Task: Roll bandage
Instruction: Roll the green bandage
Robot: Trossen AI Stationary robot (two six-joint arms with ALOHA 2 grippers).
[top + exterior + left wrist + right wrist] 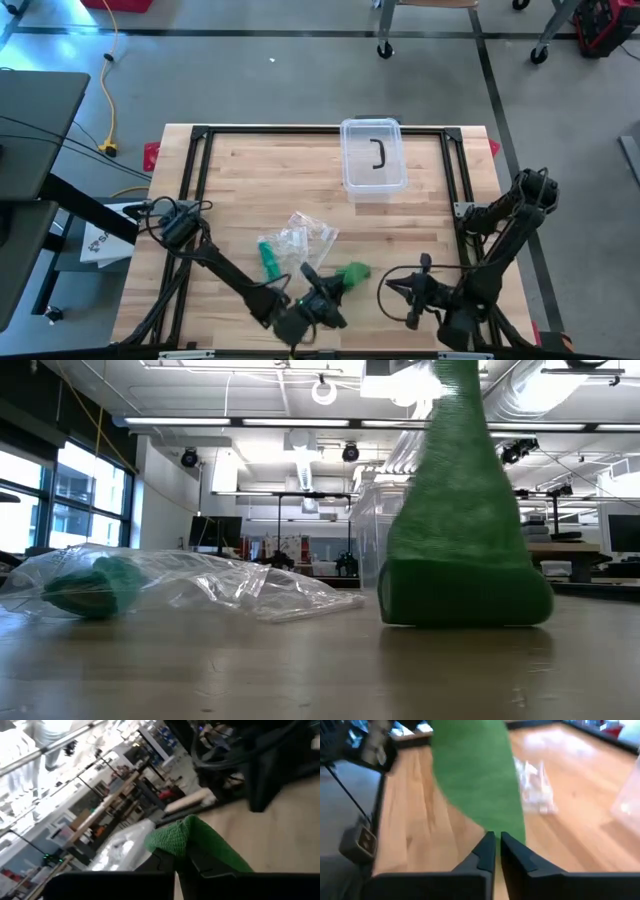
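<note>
Two grippers work the near edge of the bench [250,170]. The left gripper [335,290] pinches the green bandage [354,272], which hangs with its long axis upright. The right gripper [395,288], fingers pressed together and empty, sits just right of it.

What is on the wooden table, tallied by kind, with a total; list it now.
Green bandages: 2, one loose green fabric bandage held by the left hand, one green bandage roll by the wrapper.
Clear crinkled plastic wrappers: 1.
Clear plastic lidded boxes with a black handle: 1.
Total: 4.
</note>
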